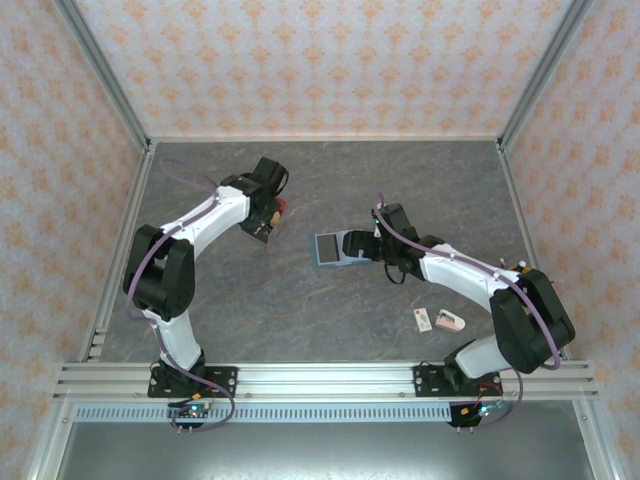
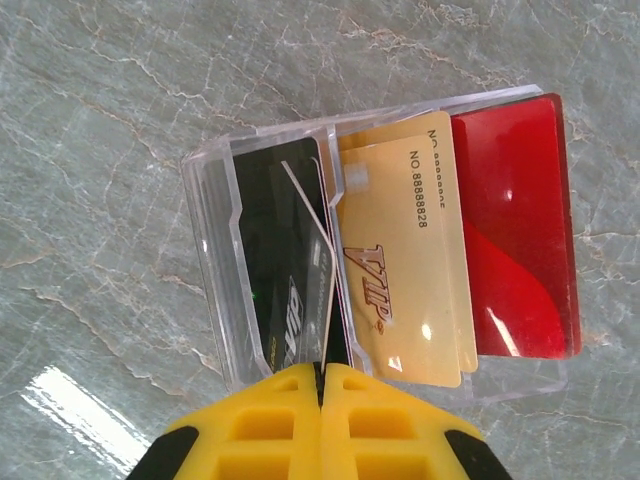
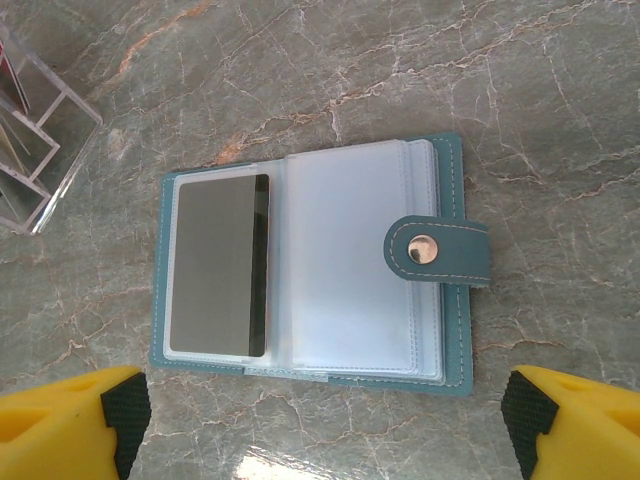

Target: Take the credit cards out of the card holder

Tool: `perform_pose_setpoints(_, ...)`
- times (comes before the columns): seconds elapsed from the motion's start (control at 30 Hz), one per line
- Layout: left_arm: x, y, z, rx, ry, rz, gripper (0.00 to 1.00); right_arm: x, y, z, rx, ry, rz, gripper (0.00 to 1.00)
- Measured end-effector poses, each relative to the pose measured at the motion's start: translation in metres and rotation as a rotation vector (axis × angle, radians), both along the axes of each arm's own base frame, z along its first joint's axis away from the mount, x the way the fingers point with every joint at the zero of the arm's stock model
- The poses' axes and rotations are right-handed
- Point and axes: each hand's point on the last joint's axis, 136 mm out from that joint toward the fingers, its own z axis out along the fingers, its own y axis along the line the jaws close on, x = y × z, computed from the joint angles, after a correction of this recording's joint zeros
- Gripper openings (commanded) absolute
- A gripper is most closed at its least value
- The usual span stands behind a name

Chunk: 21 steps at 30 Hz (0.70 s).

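Observation:
The card holder (image 3: 330,270) is a teal wallet lying open on the table, also seen in the top view (image 1: 328,249). A grey credit card (image 3: 212,265) with a dark stripe sits in its left clear sleeve; the right sleeves look pale blue. My right gripper (image 3: 325,425) hovers just over the wallet's near edge, its jaws wide apart and nothing between them (image 1: 357,244). My left gripper (image 2: 321,375) is shut on a thin pale card (image 2: 327,320) seen edge-on. That card stands inside the clear tray (image 2: 205,250), between a black card (image 2: 270,250) and a tan VIP card (image 2: 400,270).
The clear tray (image 1: 280,212) also holds a red card (image 2: 515,230) in its right compartment; its corner (image 3: 30,150) lies left of the wallet. A small white tag (image 1: 422,318) and a pinkish lump (image 1: 450,320) lie beside the right arm. Patterned walls enclose the table.

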Motion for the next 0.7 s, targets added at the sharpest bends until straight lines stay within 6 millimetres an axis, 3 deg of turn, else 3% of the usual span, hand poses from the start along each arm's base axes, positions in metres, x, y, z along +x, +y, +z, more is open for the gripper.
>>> perform_pose_setpoints(0.1, 0.004, 0.001, -0.001, -0.042, -0.006, 0.019, 0.03, 0.000, 0.000, 0.000, 0.000, 0.000, 0.001, 0.92)
perform_pose_setpoints(0.3, 0.013, -0.003, -0.003, -0.112, -0.018, 0.016, 0.22, 0.000, 0.000, 0.000, 0.000, 0.000, 0.001, 0.92)
perform_pose_setpoints(0.5, 0.015, -0.005, -0.001, -0.115, -0.023, -0.012, 0.30, 0.000, 0.000, 0.000, 0.001, 0.001, 0.001, 0.92)
perform_pose_setpoints(0.6, 0.013, -0.004, 0.008, -0.109, -0.042, -0.034, 0.32, 0.000, 0.001, 0.000, 0.002, 0.001, 0.003, 0.92)
perform_pose_setpoints(0.7, 0.008, -0.003, 0.027, -0.106, -0.080, -0.070, 0.40, 0.000, 0.001, 0.000, 0.003, 0.002, 0.003, 0.91)
